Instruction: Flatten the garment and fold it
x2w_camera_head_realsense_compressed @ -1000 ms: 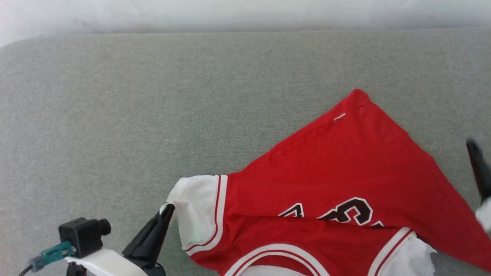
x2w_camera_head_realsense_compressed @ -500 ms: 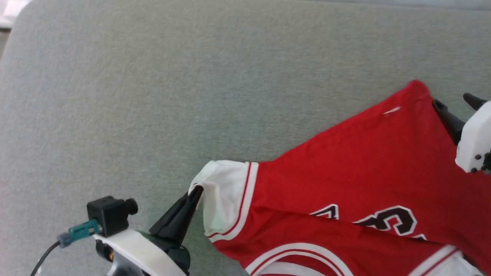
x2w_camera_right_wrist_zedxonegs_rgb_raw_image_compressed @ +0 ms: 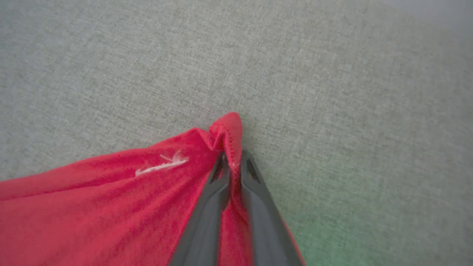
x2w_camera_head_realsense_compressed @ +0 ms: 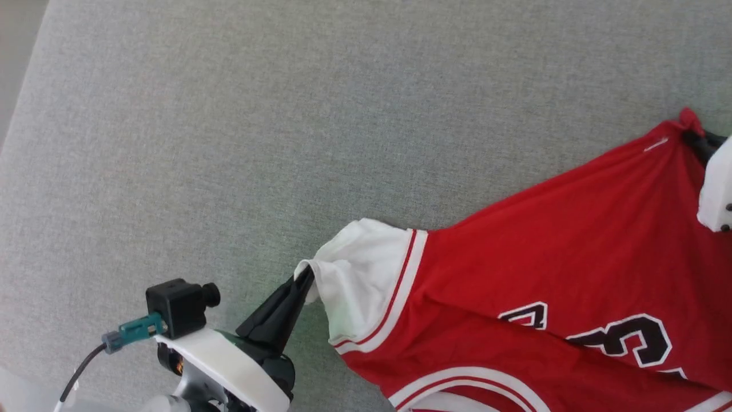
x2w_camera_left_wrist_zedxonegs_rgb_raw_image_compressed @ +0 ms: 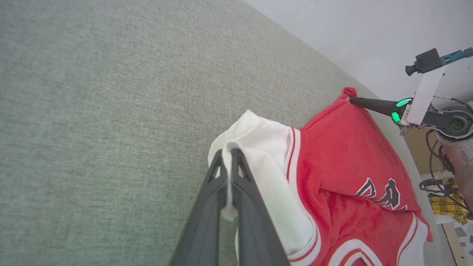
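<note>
The red garment (x2w_camera_head_realsense_compressed: pixel 560 257) with black, white-outlined numbers lies on the grey fabric surface (x2w_camera_head_realsense_compressed: pixel 286 114) at the lower right of the head view, partly folded over itself. My left gripper (x2w_camera_head_realsense_compressed: pixel 306 276) is shut on the edge of its white sleeve (x2w_camera_head_realsense_compressed: pixel 360 269); the left wrist view shows the white cloth (x2w_camera_left_wrist_zedxonegs_rgb_raw_image_compressed: pixel 255 155) pinched between the fingers (x2w_camera_left_wrist_zedxonegs_rgb_raw_image_compressed: pixel 207 207). My right gripper (x2w_camera_head_realsense_compressed: pixel 693 137) is shut on the garment's red hem corner (x2w_camera_right_wrist_zedxonegs_rgb_raw_image_compressed: pixel 227 129) at the far right, cloth bunched between its fingers (x2w_camera_right_wrist_zedxonegs_rgb_raw_image_compressed: pixel 258 207). The garment (x2w_camera_left_wrist_zedxonegs_rgb_raw_image_compressed: pixel 351 147) stretches between both grippers.
The grey surface's left edge (x2w_camera_head_realsense_compressed: pixel 23 103) runs along the head view's upper left. A pale wall (x2w_camera_left_wrist_zedxonegs_rgb_raw_image_compressed: pixel 351 29) lies behind the surface in the left wrist view. Yellow checked cloth (x2w_camera_left_wrist_zedxonegs_rgb_raw_image_compressed: pixel 445 207) and cables sit beyond the surface's far side.
The head camera has shifted, moving the whole scene rightward. My right gripper, open beside the hem corner before, has shut on it. The garment is pulled tauter between the grippers.
</note>
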Controlling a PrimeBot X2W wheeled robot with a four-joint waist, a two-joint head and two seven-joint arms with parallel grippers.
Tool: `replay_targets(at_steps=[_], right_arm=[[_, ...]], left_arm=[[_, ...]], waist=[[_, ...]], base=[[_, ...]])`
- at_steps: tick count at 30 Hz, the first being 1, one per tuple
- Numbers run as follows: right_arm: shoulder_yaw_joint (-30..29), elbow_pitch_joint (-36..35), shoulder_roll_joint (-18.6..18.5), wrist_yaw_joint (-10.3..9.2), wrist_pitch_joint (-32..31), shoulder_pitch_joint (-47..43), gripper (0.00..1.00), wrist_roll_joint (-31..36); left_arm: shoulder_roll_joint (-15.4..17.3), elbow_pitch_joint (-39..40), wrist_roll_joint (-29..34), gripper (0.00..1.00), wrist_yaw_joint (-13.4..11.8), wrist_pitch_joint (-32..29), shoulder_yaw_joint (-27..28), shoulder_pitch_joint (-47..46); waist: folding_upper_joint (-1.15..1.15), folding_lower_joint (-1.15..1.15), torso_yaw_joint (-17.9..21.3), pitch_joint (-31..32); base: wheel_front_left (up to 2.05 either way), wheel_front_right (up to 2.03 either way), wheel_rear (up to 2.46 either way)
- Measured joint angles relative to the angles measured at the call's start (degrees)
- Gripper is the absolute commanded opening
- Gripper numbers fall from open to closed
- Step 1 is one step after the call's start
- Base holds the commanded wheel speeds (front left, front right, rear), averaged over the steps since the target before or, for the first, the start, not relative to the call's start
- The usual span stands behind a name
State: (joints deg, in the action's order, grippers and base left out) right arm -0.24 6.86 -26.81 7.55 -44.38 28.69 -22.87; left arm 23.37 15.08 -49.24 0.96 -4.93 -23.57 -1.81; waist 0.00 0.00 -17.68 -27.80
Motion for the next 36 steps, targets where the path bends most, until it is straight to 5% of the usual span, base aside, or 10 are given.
replay_targets(at_steps=[6,15,23,36], right_arm=[[1.7,-0.6,0.6,-0.03,3.2,0.5,0.0,-0.5],[3.1,-2.6,3.1,-0.02,16.3,3.4,0.0,-1.5],[2.2,-1.3,5.8,-0.02,24.0,11.5,0.0,0.4],[4.9,9.3,10.2,-0.02,23.3,36.6,0.0,7.0]], left_arm=[[0.6,-0.2,-0.1,0.0,0.6,0.8,1.1,-0.7],[1.9,-0.3,3.9,0.0,0.7,5.2,6.6,-11.4],[5.9,-5.6,11.7,0.0,0.2,-1.1,6.5,-32.6],[10.3,-25.1,22.5,0.0,3.4,-9.5,4.0,-72.8]], waist=[[-0.01,0.01,0.9,0.5],[0.0,0.01,4.4,6.0],[0.0,0.0,9.1,12.2],[0.0,-0.01,18.3,14.2]], base=[[0.0,0.0,0.0],[0.0,0.0,0.0],[0.0,0.0,0.0],[0.0,0.0,0.0]])
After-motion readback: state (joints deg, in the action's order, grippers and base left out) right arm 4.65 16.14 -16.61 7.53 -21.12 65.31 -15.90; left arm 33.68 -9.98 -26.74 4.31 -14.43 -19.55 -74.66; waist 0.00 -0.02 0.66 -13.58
